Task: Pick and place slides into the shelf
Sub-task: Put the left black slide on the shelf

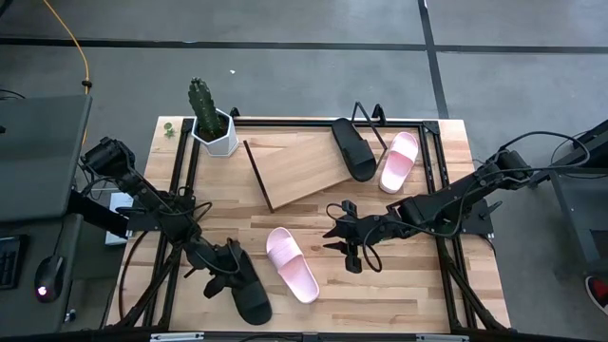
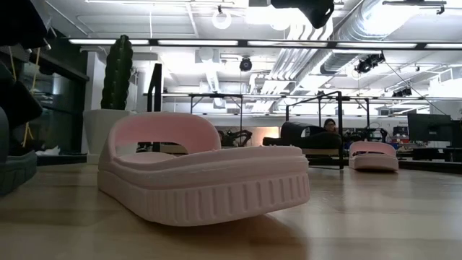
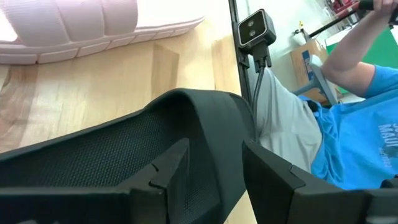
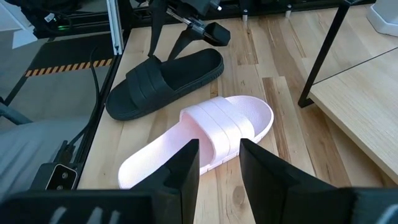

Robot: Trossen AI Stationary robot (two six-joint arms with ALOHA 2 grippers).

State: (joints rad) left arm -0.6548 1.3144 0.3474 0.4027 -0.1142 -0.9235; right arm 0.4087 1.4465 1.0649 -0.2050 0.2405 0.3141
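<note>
Slides half shelved, two left on the table

Slides are split between two places. One black slide (image 1: 353, 149) lies on the far right end of the shelf (image 1: 294, 169), its toe running up toward the back edge, and a pink slide (image 1: 399, 161) sits just beside it to the right, at or just off the board's edge; which of the two cannot be told from above. That pairing reads as finished or nearly finished placements, black and pink side by side.

Still on the bare table (image 1: 408, 285) are the near pink slide (image 1: 292, 264) and the near black slide (image 1: 249, 290), close to each other toward the front. The left gripper (image 1: 224, 268) is down at the black one: the left wrist view shows its fingers (image 3: 168, 177) set either side of the strap, jaws parted around it, though a firm pinch cannot be confirmed. Going at the strap makes sense, since it is the only raised part to catch.

The right gripper (image 1: 350, 249) hovers beside the pink slide, jaws open and holding nothing, lined up on its strap, probably ready for that one.

A potted cactus (image 1: 211, 119) stands at the shelf's far left corner, clear of the work.
</note>
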